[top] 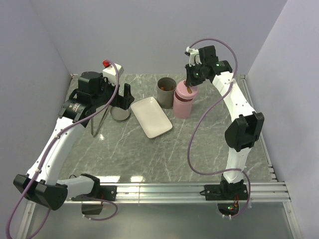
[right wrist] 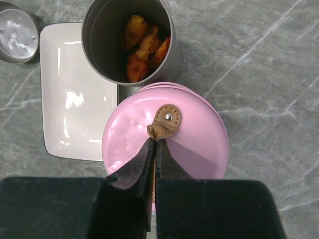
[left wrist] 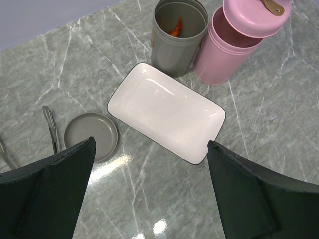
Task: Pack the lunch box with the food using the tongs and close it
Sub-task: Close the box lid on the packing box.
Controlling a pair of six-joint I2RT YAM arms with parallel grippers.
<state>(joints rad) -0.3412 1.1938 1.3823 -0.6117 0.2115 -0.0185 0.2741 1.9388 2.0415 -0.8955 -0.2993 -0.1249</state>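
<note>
The right gripper pinches the pink lid by its brown strap, over the pink can (the wrong one). The lunch box, top middle, stands open with the food inside. Its grey lid lies lower left by the tongs. The left gripper is spread wide and looks ready to grab.

hidden: slim silver metal tongs, we lose their near end behind the left gripper | cut off: round grey lid, we see part only
</note>
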